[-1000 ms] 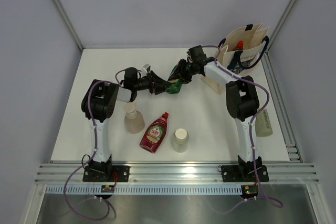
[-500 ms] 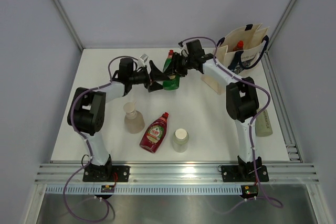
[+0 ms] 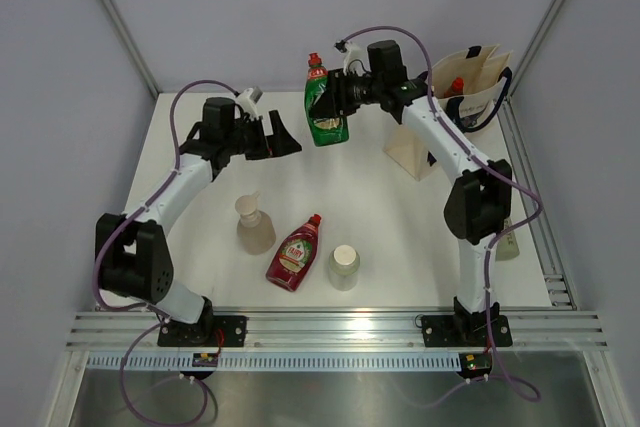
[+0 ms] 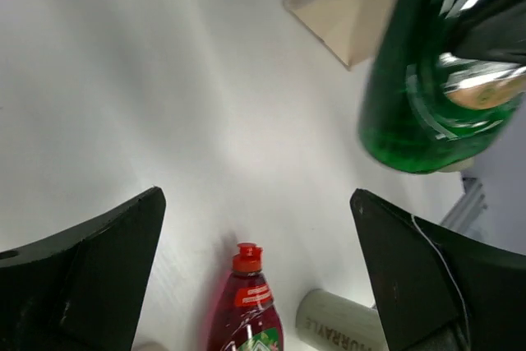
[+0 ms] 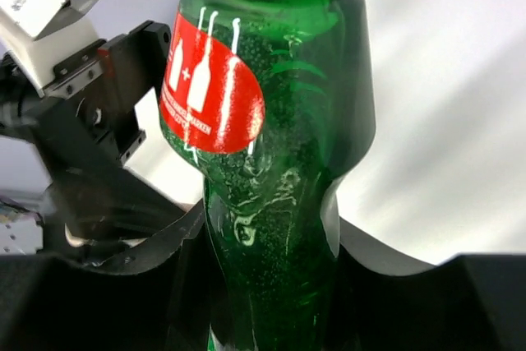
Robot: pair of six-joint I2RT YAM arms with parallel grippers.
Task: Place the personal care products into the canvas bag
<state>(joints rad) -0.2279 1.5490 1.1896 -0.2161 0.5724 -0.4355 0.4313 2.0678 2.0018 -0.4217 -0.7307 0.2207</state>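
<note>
Table [image 3: 380,217]: red bottle [image 3: 294,254], pump bottle [image 3: 254,226], pale bottle [image 3: 343,267], canvas bag [image 3: 480,69].

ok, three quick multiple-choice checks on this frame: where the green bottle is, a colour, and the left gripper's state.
1. Where is the green bottle?
A) lying on the table
B) held up in the right gripper
C) inside the canvas bag

2. What colour is its cap?
A) white
B) blue
C) red

3. The left gripper is:
A) open and empty
B) shut on the red bottle
C) shut on the green bottle

Answers:
1 B: the right wrist view shows the fingers clamped on the bottle's body, and it is lifted.
2 C: the cap is red in the top view.
3 A: its fingers are spread with nothing gripped.
</note>
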